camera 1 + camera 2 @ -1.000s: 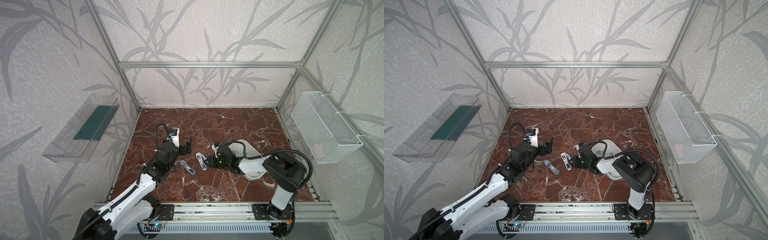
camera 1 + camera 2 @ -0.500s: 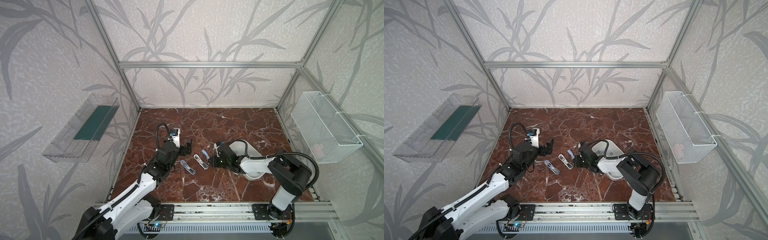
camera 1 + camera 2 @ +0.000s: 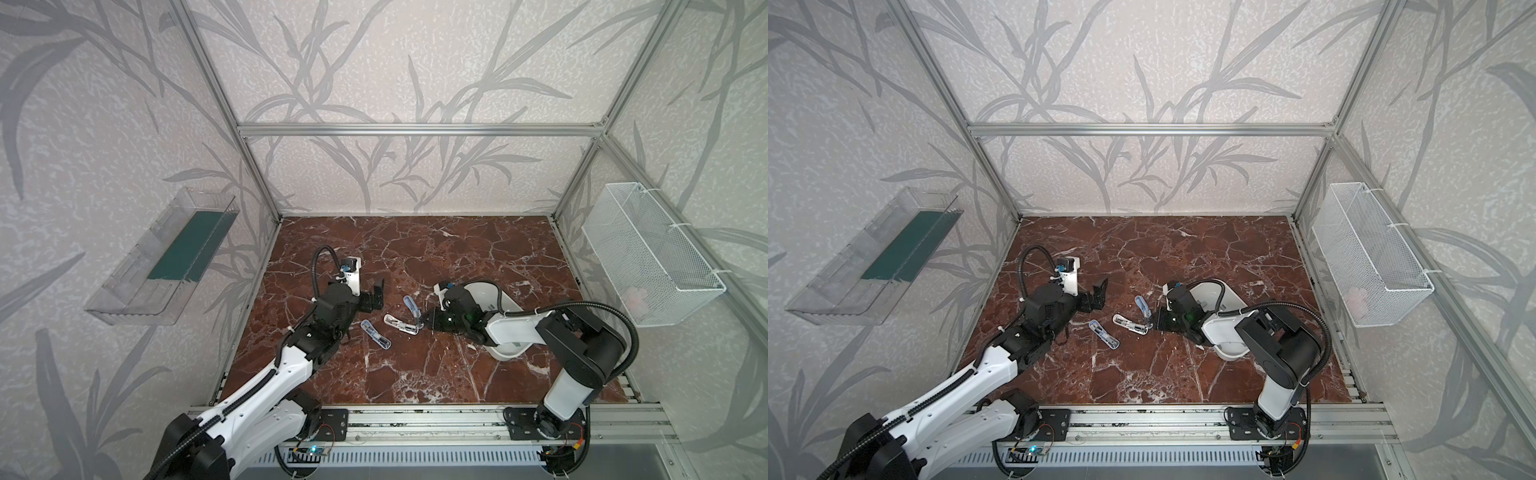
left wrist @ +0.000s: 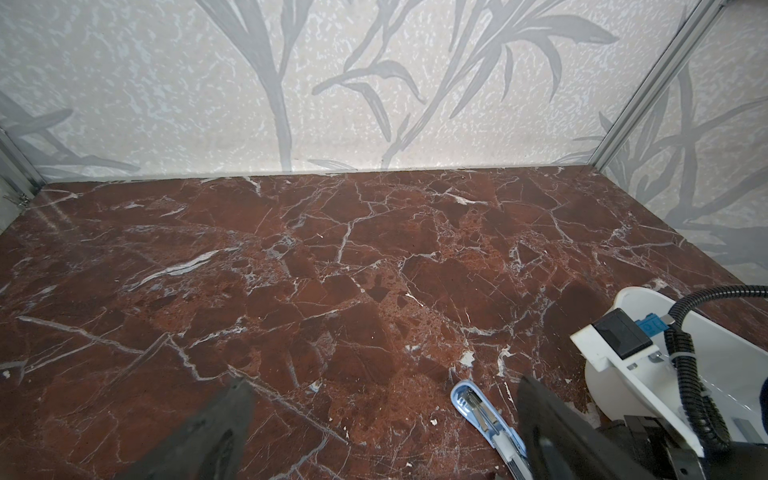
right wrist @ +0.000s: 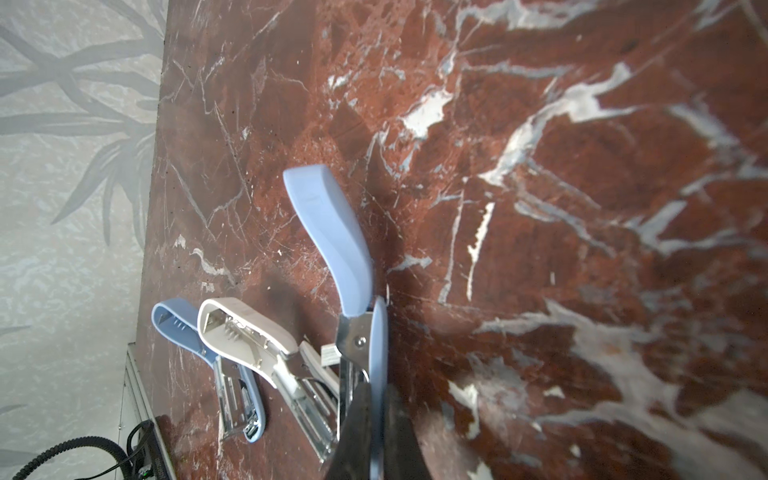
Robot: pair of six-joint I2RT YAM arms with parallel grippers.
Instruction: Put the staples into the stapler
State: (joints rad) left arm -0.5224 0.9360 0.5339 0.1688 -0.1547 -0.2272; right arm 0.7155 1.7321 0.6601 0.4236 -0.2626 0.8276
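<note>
Starting with both top views, we see the right gripper clamped on the base of a blue stapler, its lid swung open and pointing away from the arm. A white stapler lies just beside it. A second blue stapler lies nearer the left gripper, which hovers with jaws spread wide, holding nothing. The dish sits partly under the right arm, so its contents are hidden (we judge the staples are there, but cannot see any).

From the left wrist, the stapler shows just beside one finger, with bare metal inside its open lid.

From the right wrist, the stapler is pinched between the fingers. The white stapler and second blue stapler lie open beside it on the table.

We judge the task barely begun: the stapler is opened and steadied, but no strip is fetched or loaded yet.
</note>
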